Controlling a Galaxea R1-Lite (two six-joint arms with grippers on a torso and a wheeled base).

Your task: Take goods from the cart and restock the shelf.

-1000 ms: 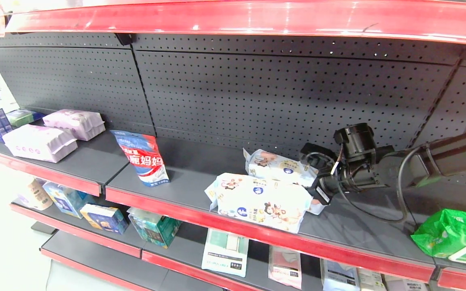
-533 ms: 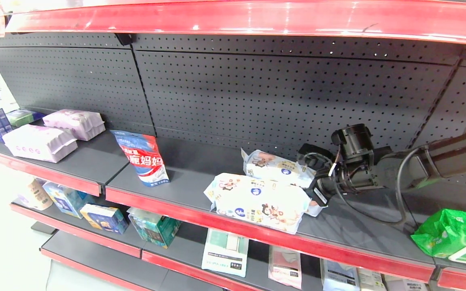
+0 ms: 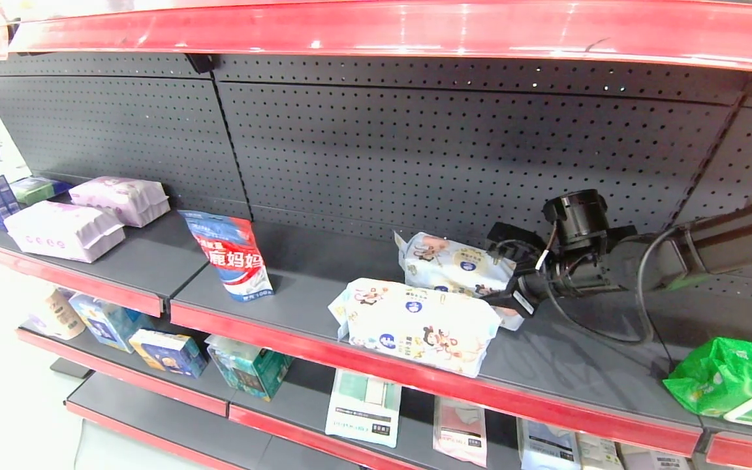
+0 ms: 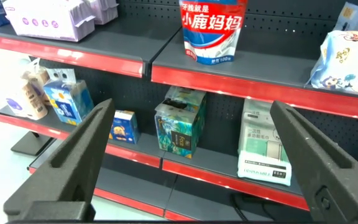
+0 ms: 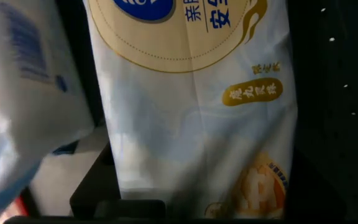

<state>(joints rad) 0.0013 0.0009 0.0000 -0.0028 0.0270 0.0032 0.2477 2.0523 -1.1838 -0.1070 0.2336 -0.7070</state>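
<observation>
Two packs: near pack flat at shelf front, far pack just behind, long axis left-right
Right claw: closed on far pack's right end
Left claw: wide open, empty

Goods along the shelf
Tissue packs lie far left, a pouch stands right of them, then the front wipes pack lies before the rear wipes pack, and a bag far right.

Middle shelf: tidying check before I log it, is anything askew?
Yes. The front wipes pack lies straight along the red shelf edge; the rear wipes pack sits tilted in the right pincer.
</observation>
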